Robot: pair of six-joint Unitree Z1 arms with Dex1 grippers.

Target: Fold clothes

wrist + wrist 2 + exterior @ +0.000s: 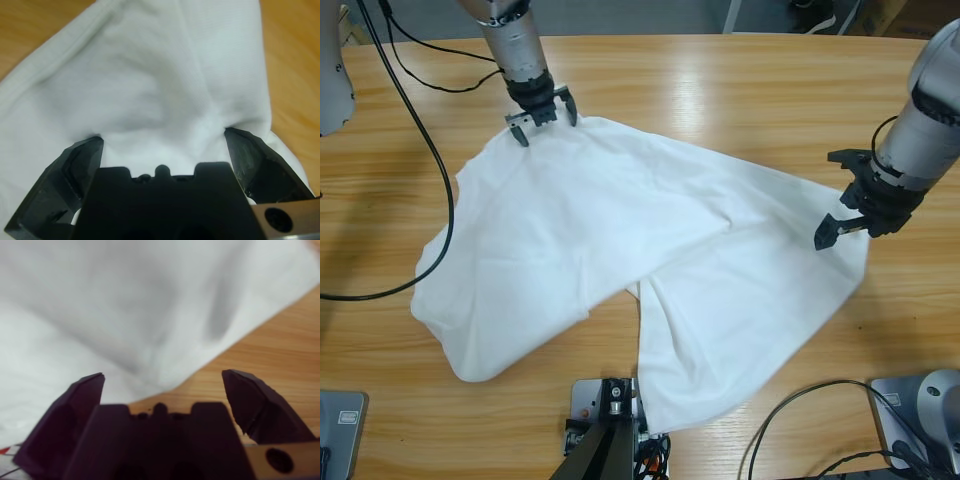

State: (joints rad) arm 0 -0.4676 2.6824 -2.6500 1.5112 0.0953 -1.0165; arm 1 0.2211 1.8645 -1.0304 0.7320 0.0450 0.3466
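At the far left of the high view a black cable (420, 130) curves down over the wooden table (720, 90) and passes along the left edge of the white shirt (620, 230). This shirt lies spread and wrinkled over the middle of the table, with one wide part toward the lower left and another part that runs down to the front edge, near the middle. The left gripper (542, 118) comes in from the upper left corner and stands at the top edge of the shirt, its jaws spread apart and touching the cloth. In the left wrist view this gripper (162, 137) has the white shirt (150, 75) bunched up between the two open jaws - the cloth fills the gap but is not pinched, and a stitched hem runs along its upper left side, with bare table (295, 75) beside it. Further to the right in the high view, the shirt ends in a rounded edge, and the right gripper (836, 198) is there, one jaw tip over the cloth and the other over the wood. In the right wrist view the right gripper (162, 375) is also wide open and holds nothing - the shirt (100, 300) lies ahead of the jaws and to their left, and bare table (270, 350) shows on the right.
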